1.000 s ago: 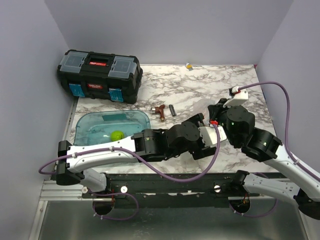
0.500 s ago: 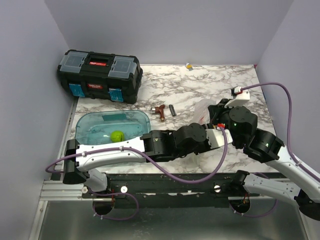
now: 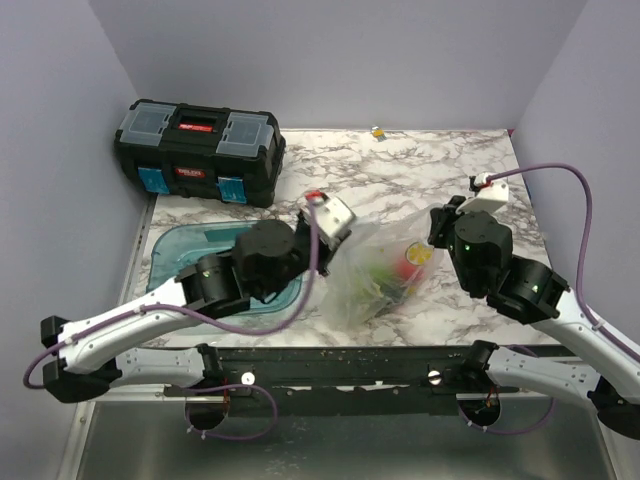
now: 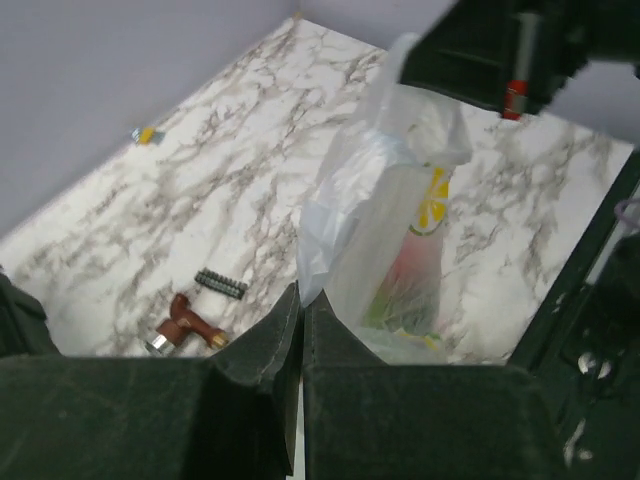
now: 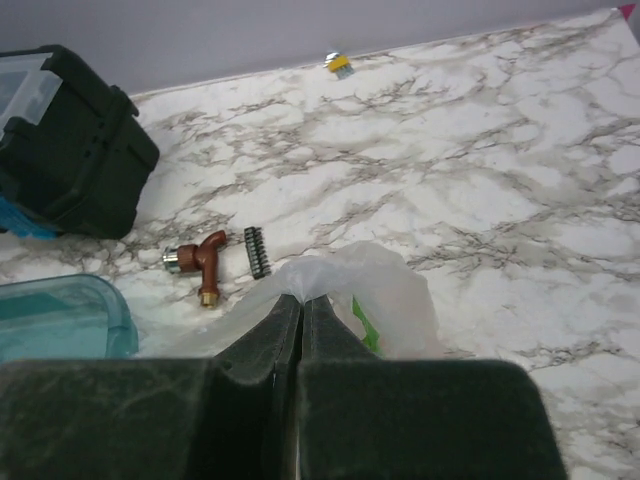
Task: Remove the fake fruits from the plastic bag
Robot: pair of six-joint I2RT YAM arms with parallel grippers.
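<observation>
Thin, crinkly clear plastic: bag [image 3: 385, 268] pinched at two edges and stretched between both arms over the middle of the white, grey-veined marble-look desk [image 3: 420, 165]. Inside, seen through the film, glossy fruits [image 3: 408, 262] bunched low, one red, others green, beside a printed yellow lemon-slice mark. Left arm [image 3: 245, 265] reaching in from the near-left corner across a blue see-through tray [image 3: 175, 252], elbow bent, left jaws clenched on the bag's left edge. Tray's inside mostly hidden under that arm. Right arm [image 3: 495, 265] bent in from the right, right jaws clamped on a fold at the bag's upper right. Behind, on the desk: brown pipe fitting [image 5: 205, 262] just beside a short dark ribbed strip [image 5: 257, 250]; boxy black toolbox [image 3: 200, 150] far left; small yellow piece [image 3: 377, 131] by the far wall.
</observation>
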